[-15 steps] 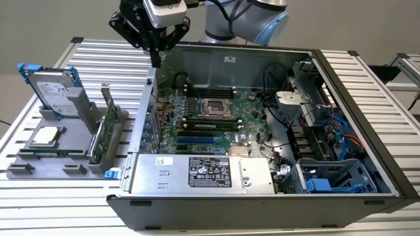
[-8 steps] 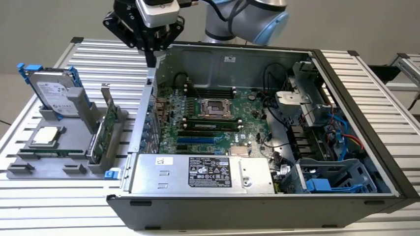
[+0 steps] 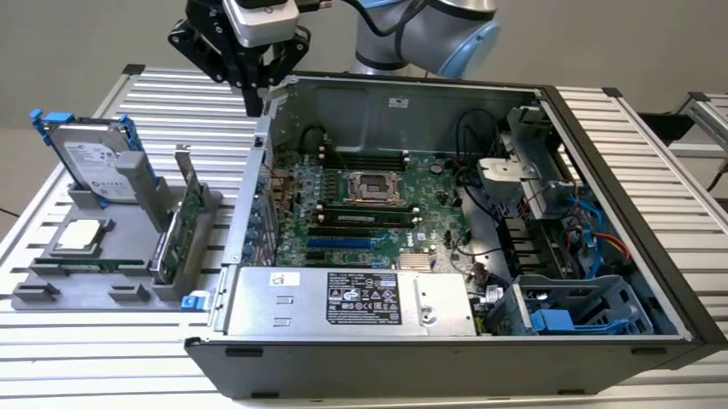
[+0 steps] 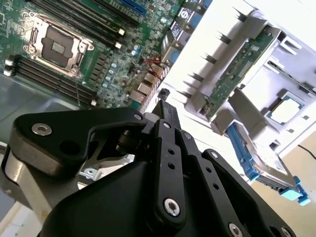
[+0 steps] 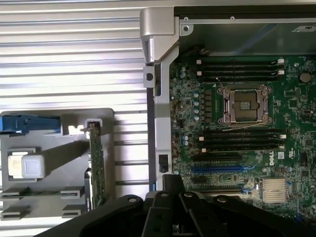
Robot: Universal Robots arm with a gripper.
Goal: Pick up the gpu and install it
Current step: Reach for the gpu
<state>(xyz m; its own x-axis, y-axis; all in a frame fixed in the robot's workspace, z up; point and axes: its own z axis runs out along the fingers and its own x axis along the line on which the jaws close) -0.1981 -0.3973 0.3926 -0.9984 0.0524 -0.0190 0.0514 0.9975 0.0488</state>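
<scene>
The gpu (image 3: pixel 182 217) stands on edge in a grey holder (image 3: pixel 119 290) at the exterior view's left, green board showing, its silver bracket on top. Both wrist views show it as a thin green card (image 5: pixel 95 168) (image 4: pixel 236 69) in that holder. My gripper (image 3: pixel 257 104) hangs high over the rear left corner of the open computer case (image 3: pixel 615 183), well behind the gpu and apart from it. Its fingers (image 4: pixel 164 107) (image 5: pixel 173 180) are shut with nothing between them. Inside the case lies the green motherboard (image 3: pixel 364 200) with blue expansion slots (image 5: pixel 222 168).
The holder also carries a silver hard drive (image 3: pixel 91 153) with blue rails, a processor chip (image 3: pixel 80 234) and a memory stick (image 3: pixel 85 264). A power supply (image 3: pixel 347 300) fills the case's front. Cables and a drive cage (image 3: pixel 569 311) crowd its right side. Everything rests on a slatted metal table (image 3: pixel 170 98).
</scene>
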